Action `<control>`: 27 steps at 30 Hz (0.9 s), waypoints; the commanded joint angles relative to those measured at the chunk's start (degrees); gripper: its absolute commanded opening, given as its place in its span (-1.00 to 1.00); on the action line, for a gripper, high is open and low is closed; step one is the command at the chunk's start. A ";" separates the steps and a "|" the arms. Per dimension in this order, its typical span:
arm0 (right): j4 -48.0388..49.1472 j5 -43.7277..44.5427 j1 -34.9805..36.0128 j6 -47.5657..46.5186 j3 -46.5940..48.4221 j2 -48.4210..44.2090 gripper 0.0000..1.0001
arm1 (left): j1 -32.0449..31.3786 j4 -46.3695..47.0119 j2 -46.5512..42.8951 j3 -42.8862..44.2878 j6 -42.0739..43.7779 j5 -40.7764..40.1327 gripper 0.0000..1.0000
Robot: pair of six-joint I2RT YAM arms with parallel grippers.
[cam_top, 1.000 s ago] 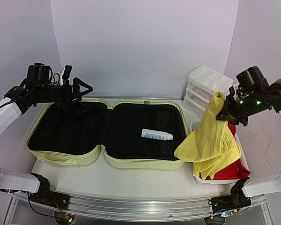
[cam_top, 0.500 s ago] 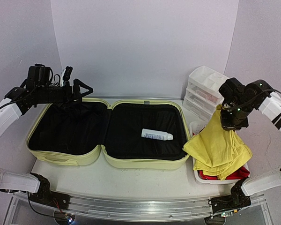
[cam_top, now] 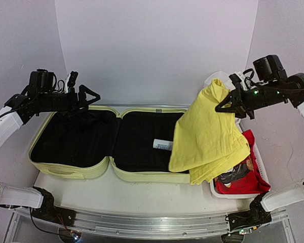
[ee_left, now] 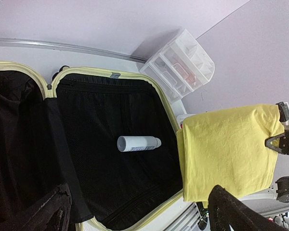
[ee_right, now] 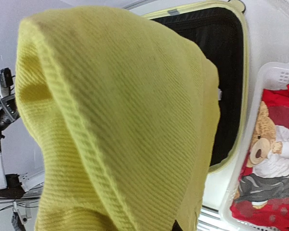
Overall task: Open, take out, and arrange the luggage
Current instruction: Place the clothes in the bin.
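The right gripper (cam_top: 224,103) is pinched narrow on one edge of a yellow cloth (cam_top: 207,136), held high so the fabric hangs free and drapes over the right rim of the luggage (cam_top: 142,176). The luggage lies open and flat across the middle of the table (cam_top: 157,197), both black-lined halves facing up. A white bottle (cam_top: 161,146) rests in the right half, its far end hidden by the cloth. Just right of the luggage, a white basket (cam_top: 233,194) holds a red garment (cam_top: 245,174), probably the place meant for the clothing. The left gripper (cam_top: 89,94) hovers over the far rim of the left half, spread wide and carrying nothing, likely parked clear of the working arm. From the left wrist, two dark fingers (ee_left: 233,209) frame the bottom edge with a broad gap between them. Beyond them lie the lining, the bottle and the hanging cloth, and a white drawer organizer (ee_left: 183,60) stands by the luggage's far right corner. From the right wrist, the cloth fills most of the frame and hides that gripper's own tips, which fits a grip near the top edge. Past it show the luggage rim and the basket, where the red garment carries a teddy-bear print.
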 commanded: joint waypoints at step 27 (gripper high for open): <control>-10.04 43.89 -8.05 -12.39 -24.57 2.30 -1.00 | 0.01 2.70 2.55 1.48 0.82 0.79 0.99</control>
